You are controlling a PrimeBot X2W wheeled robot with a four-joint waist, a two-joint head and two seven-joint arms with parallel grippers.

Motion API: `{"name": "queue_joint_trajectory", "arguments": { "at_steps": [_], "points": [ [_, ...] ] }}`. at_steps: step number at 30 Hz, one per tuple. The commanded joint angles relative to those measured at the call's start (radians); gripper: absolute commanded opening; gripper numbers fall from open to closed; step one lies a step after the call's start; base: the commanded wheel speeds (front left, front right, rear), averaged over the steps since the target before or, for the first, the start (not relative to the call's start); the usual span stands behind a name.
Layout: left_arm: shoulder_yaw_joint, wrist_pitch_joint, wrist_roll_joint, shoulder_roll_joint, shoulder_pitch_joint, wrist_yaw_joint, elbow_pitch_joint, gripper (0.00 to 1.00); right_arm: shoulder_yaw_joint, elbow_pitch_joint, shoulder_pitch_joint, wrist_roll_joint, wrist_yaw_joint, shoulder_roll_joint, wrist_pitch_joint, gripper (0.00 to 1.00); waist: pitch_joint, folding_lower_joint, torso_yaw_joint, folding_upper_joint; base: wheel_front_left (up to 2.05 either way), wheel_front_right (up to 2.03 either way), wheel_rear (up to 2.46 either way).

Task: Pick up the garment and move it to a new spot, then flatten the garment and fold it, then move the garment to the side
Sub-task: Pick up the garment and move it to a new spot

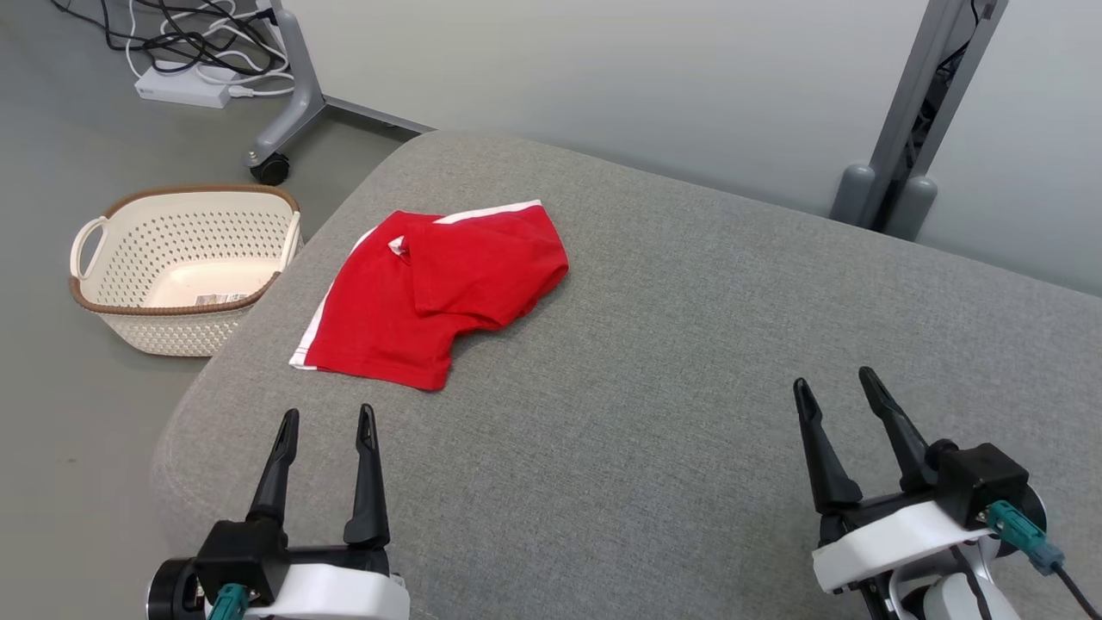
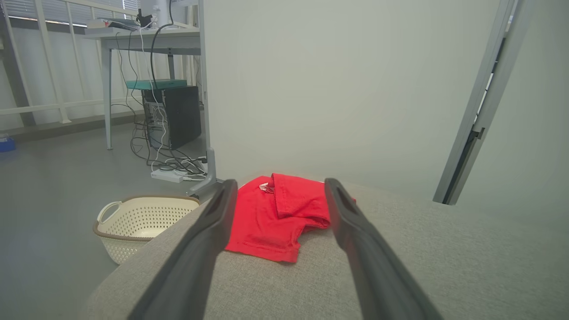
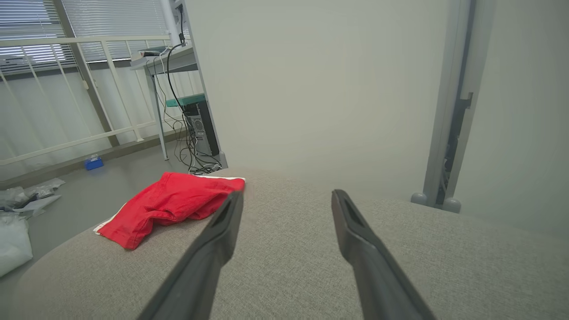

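Surface: grey fabric pad [image 1: 654, 344] — rounded at its near-left corner.
Basket: cream perforated basket [image 1: 164, 336], brown rim, on the floor left of the pad (a small label lies inside).
Far left: white power strip [image 1: 182, 86] among cables — beside a wheeled stand leg [image 1: 297, 95].
Far right: grey post [image 1: 913, 129].

Counted here are one red garment [image 1: 430, 293], one grey padded surface [image 1: 654, 362], one cream perforated basket [image 1: 185, 267], one white power strip [image 1: 181, 86], one black computer tower [image 2: 178, 115] and two tools, a left tool [image 1: 329, 411] and a right tool [image 1: 832, 378], each with two long dark fingers [image 1: 368, 482].
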Motion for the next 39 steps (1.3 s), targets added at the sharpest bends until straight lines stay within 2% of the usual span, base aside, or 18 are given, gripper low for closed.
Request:
{"name": "queue_joint_trajectory", "arguments": {
  "at_steps": [1,8,19,27,30,31,39],
  "points": [
    [0.004,0.0,-0.004,0.003,0.007,0.004,-0.007,1.0,0.006,0.004,-0.003,0.009,0.0,-0.007,-0.005,1.0,0.0,0.0,0.001,0.0,0.0,0.0,0.0],
    [0.006,0.0,-0.003,0.003,0.015,0.014,-0.017,1.0,0.021,0.019,-0.012,0.007,0.0,-0.007,-0.005,1.0,-0.006,0.0,-0.003,0.0,0.0,0.0,0.0],
    [0.022,0.0,-0.021,0.003,-0.002,0.002,0.007,1.0,0.0,0.008,-0.004,-0.01,0.0,-0.007,-0.003,1.0,0.004,0.0,-0.025,0.0,0.0,0.0,0.0],
    [0.101,0.0,-0.014,0.007,-0.142,-0.088,0.105,1.0,-0.008,-0.097,-0.053,-0.078,0.0,-0.016,0.065,1.0,0.132,0.0,-0.096,0.0,0.0,0.0,0.0],
    [0.143,0.0,-0.025,0.03,-0.231,-0.122,0.158,1.0,-0.02,-0.158,-0.07,-0.097,0.0,-0.027,0.101,1.0,0.187,0.0,-0.123,0.0,0.0,0.0,0.0],
    [0.154,0.008,-0.029,0.055,-0.298,-0.138,0.223,1.0,-0.02,-0.206,-0.088,-0.1,0.0,-0.039,0.126,1.0,0.227,0.0,-0.14,0.0,0.0,0.0,0.0],
    [0.135,0.222,-0.05,0.153,-0.591,-0.214,0.467,1.0,-0.009,-0.366,-0.141,-0.107,0.0,-0.082,0.203,1.0,0.363,0.0,-0.194,0.0,0.0,0.0,0.0]
  ]
}}
